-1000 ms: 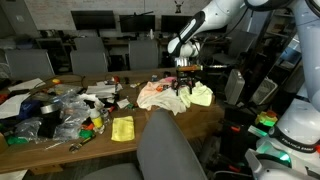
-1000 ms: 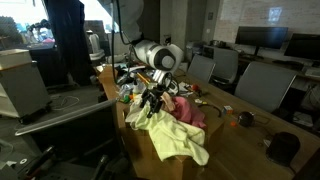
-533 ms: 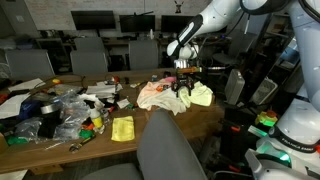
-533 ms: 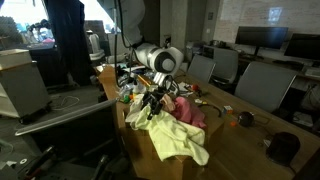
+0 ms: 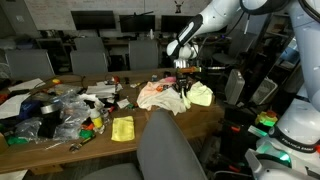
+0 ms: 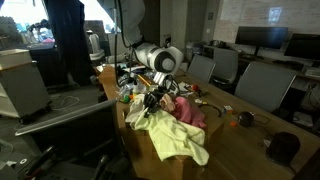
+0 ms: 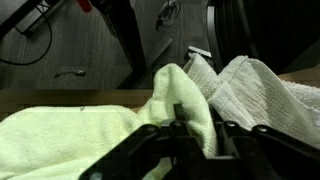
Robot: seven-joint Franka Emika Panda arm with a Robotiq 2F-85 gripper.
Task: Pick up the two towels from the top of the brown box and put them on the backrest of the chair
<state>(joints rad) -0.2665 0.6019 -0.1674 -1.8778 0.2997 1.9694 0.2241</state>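
Room: office-lab, monitors along back wall, grey chairs, long wooden table (image 5: 140,122) crowded with clutter (image 5: 60,110).
Exterior, chair side: gripper (image 5: 183,89) pointing down at the table's far end, fingers drawn narrow, down in the towels.
Pale green towel (image 5: 201,95): bunched on the brown box (image 5: 208,113), touching the gripper.
White towel (image 5: 153,95): crumpled just beside it, same box top.
Chair backrest (image 5: 170,145): grey, foreground, bare, near the box.
Yellow cloth (image 5: 122,128): flat on the table, apart from the towels.
Exterior, box side: gripper (image 6: 153,100) low over the pile; pale green towel (image 6: 182,140) draping over the box (image 6: 140,138) edge; pinkish cloth (image 6: 192,110) behind it.
Wrist: gripper (image 7: 197,138) fingers (image 7: 150,150) nearly together, pinching a raised fold of pale green towel (image 7: 70,135); white towel (image 7: 262,92) touching it alongside; floor behind.
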